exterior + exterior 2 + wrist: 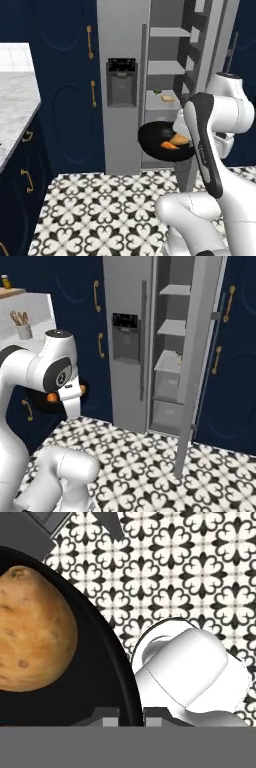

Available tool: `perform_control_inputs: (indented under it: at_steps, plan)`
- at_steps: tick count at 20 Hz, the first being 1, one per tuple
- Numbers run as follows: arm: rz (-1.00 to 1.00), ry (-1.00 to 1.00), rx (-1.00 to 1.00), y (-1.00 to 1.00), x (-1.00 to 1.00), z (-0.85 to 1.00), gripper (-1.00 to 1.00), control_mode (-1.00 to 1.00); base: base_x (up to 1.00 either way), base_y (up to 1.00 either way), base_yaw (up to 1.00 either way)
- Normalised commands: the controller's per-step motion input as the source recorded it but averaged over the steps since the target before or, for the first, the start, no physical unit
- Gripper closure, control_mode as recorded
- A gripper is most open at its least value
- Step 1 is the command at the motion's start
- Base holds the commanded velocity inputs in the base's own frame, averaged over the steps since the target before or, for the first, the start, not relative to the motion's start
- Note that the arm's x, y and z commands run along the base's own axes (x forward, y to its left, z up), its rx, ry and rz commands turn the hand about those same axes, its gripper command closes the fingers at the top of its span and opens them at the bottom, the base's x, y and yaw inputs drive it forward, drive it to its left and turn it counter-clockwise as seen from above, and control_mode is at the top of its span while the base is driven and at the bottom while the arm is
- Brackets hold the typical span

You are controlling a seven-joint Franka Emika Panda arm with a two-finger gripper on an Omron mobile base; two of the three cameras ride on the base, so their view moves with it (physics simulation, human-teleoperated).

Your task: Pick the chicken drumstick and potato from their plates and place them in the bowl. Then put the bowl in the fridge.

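Observation:
The glossy black bowl [156, 137] hangs in the air in front of the grey fridge [122, 75], whose right side stands open with its shelves [165, 67] showing. My gripper [131, 714] is shut on the bowl's rim [120, 662], one tip inside and one outside. The tan potato [32, 637] lies inside the bowl. The orange chicken drumstick [170, 145] lies in the bowl too. My own forearm hides the hand in the left base view. In the right base view an orange bit of food [52, 397] peeks out behind the arm. The plates are out of view.
The open fridge door [197, 356] juts out over the patterned floor [110, 215]. A marble counter [17, 100] stands at the left over navy cabinets [65, 75] with gold handles. Some food [167, 98] rests on a fridge shelf.

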Motion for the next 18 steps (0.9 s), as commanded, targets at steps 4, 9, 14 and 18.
perform_control_inputs:
  at_steps: [4,9,14,18]
  plan:
    - [0.0,0.0,0.0,0.0,0.0,0.0,1.0,1.0,1.0,1.0,-0.55]
    - [0.0,0.0,0.0,0.0,0.0,0.0,1.0,1.0,1.0,0.72,-0.55]
    - [0.0,0.0,0.0,0.0,0.0,0.0,1.0,1.0,0.96,0.09,-0.52]
    - [0.0,0.0,0.0,0.0,0.0,0.0,1.0,1.0,0.99,0.18,-0.43]
